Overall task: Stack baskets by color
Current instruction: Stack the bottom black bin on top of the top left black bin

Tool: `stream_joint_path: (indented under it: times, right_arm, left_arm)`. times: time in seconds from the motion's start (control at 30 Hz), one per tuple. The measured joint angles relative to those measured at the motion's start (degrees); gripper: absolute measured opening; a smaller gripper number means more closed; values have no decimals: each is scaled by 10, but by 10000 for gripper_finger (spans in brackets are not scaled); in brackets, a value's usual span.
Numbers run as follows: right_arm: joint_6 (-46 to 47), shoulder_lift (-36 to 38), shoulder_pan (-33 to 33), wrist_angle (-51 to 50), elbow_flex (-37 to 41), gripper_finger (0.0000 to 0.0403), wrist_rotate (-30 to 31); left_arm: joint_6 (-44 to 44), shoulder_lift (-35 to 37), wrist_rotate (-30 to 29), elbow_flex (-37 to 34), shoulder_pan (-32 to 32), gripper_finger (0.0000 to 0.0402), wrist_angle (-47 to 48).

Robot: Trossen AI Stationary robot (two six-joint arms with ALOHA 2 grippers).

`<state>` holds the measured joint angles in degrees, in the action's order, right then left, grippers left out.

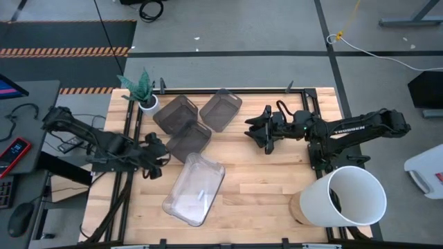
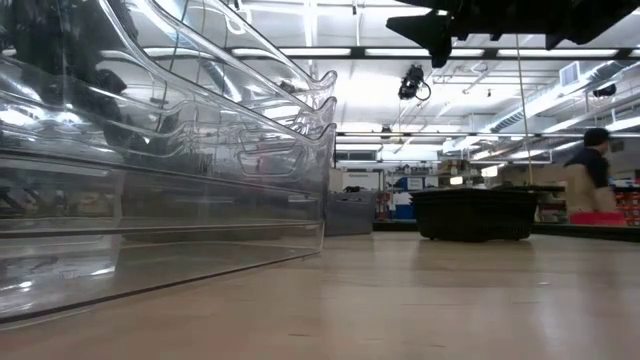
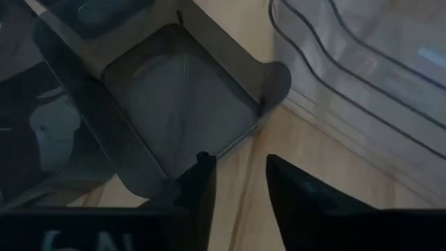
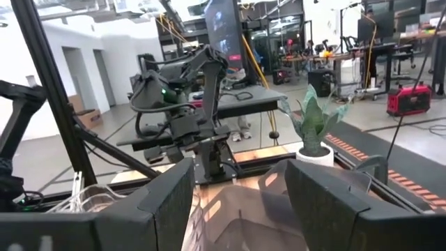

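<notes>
A stack of clear baskets (image 1: 194, 188) lies tilted at the table's near middle and fills the left of the low view (image 2: 160, 170). Three smoky grey baskets sit close together at the far left: one (image 1: 176, 113) by the plant, one (image 1: 221, 108) to its right, one (image 1: 188, 138) nearer. My left gripper (image 1: 156, 164) is open, slanting down over bare wood (image 3: 240, 188) between the near grey basket's corner (image 3: 178, 104) and the clear stack (image 3: 362, 70). My right gripper (image 1: 260, 131) is open, level and raised, with a grey basket (image 4: 237, 223) ahead of it. A black basket (image 2: 475, 213) shows far off.
A big white bucket (image 1: 351, 197) stands upright at the near right corner. A small white plant pot (image 1: 147, 102) stands at the far left, seen also beyond my right gripper as a plant (image 4: 313, 122). A person (image 2: 595, 170) stands beyond the table.
</notes>
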<state>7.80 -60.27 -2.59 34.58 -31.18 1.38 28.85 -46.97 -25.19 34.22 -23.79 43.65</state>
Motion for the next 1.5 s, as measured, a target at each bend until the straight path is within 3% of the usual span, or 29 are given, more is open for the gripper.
stream_joint_path:
  times: [0.2,0.47,0.63,0.87,1.2,1.5]
  right_arm:
    - [6,0,0,-9,0,231,2]
    - [6,0,-8,-4,0,231,2]
    - [-1,0,-25,-4,0,231,-7]
    - [-2,0,-46,-5,0,231,-30]
    - [12,0,-48,-8,0,231,-56]
    - [12,0,-47,-12,0,231,-56]
  left_arm:
    - [-18,-10,2,0,0,171,1]
    - [-84,-38,20,55,49,158,50]
    - [-123,-53,100,55,105,148,33]
    - [-126,-77,162,57,156,142,27]
    - [-115,-147,136,144,161,148,119]
    - [-157,-154,129,198,161,151,165]
